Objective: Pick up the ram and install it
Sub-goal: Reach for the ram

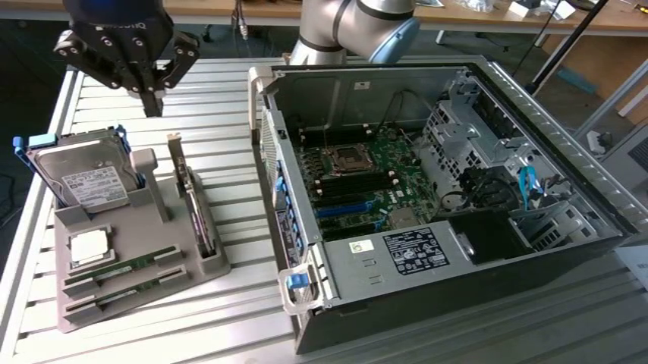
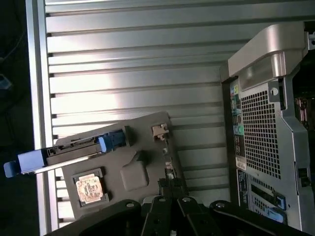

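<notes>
Approach step, pick not yet begun. Clenched, empty claw (image 1: 152, 105) up over desk (image 1: 233, 83), beyond far end of tray (image 1: 172, 235), near drive (image 1: 86, 178). Ram (image 1: 114, 269) on edge in tray's front slots, two green sticks side by side, just in front of CPU (image 1: 89, 246), well apart from claw. Upright card (image 1: 197, 220) on tray's side toward case (image 1: 335, 91). Case open on exterior view's right, board (image 1: 369, 182) exposed, dark memory slots beside socket seemingly vacant. No stick visibly seated there. Judged needs for pick: fingers spread, lined up across stick's narrow width, straight drop clear of CPU and card. Thin part, so likely touchy on alignment.
</notes>
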Robot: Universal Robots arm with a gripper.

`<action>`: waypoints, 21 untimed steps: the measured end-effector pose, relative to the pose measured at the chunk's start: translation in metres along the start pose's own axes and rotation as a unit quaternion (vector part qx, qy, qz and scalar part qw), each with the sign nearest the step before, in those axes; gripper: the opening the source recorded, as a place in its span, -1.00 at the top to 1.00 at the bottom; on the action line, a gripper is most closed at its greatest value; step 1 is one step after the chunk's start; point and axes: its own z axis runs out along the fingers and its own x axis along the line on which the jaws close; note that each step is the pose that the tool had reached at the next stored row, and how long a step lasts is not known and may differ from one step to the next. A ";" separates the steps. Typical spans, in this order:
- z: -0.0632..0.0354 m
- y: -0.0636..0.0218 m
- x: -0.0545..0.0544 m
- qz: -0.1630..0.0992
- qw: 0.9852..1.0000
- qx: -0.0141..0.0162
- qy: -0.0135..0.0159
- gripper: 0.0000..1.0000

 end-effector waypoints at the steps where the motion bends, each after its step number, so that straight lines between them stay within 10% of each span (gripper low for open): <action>1: -0.0002 -0.0003 0.004 0.000 1.000 0.000 0.000 0.79; 9: -0.0012 -0.0029 0.038 0.000 1.000 0.000 -0.001 0.79; 21: -0.0015 -0.0116 0.038 0.000 1.000 0.000 -0.001 0.79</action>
